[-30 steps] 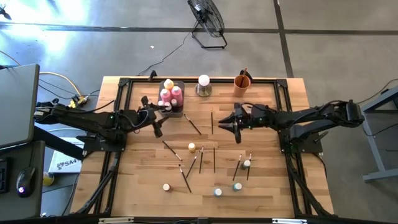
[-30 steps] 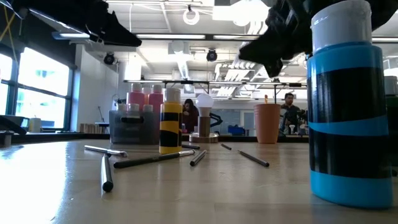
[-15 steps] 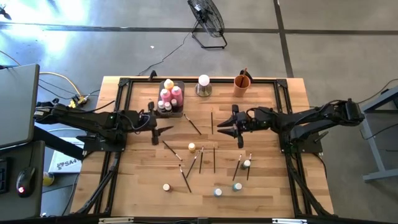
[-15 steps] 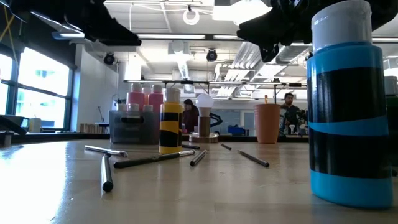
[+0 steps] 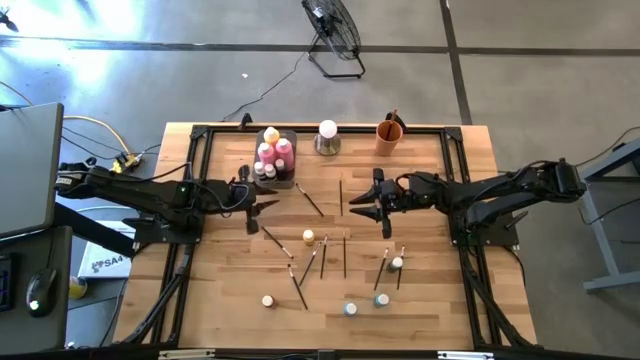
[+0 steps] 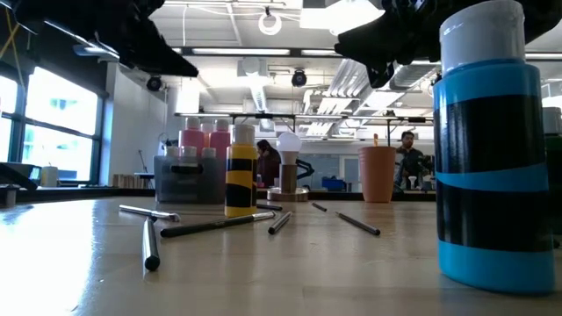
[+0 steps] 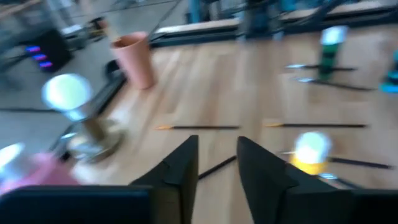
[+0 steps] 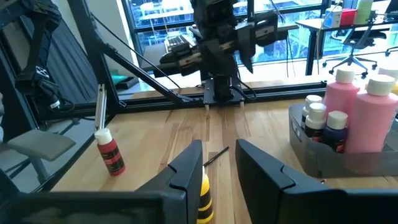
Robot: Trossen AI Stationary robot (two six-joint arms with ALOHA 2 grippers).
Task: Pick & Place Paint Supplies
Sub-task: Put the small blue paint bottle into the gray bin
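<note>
Left end effector [image 5: 262,206]: hovering beside tray [image 5: 285,183], fingers parted, grasping nothing.
Right end effector [image 5: 362,208]: hanging mid-worktop [image 5: 430,290], parted, grasping nothing.

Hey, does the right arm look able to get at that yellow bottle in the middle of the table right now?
Probably yes. The right gripper hangs empty above the table, fingers apart, and the yellow bottle stands upright nearby with bare wood on that side. Only thin brushes lie near it, none leaning on it.

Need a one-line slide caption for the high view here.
Both arms hover above the table's middle, left gripper near the grey tray of paint bottles, right gripper opposite, brushes and small bottles scattered below.
</note>
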